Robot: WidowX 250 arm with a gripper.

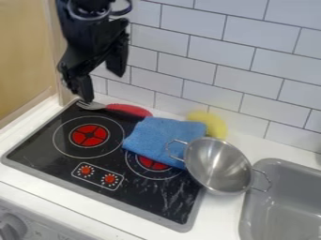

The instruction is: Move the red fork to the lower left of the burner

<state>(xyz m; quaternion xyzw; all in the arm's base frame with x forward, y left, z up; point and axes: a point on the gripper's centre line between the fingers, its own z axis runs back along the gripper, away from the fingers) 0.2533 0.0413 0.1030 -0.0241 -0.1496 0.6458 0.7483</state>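
Fork nearest, under one of the jaws

A two-handled metal pan sits just right of the blue cloth, one handle over its edge, with a yellow thing close behind the cloth, a grey sink farther right and white wall tiles behind it.

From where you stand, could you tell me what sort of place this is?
Probably a toy kitchen: there is a stove top with red-marked burners and two knobs, a metal pan and a grey sink set into the counter.
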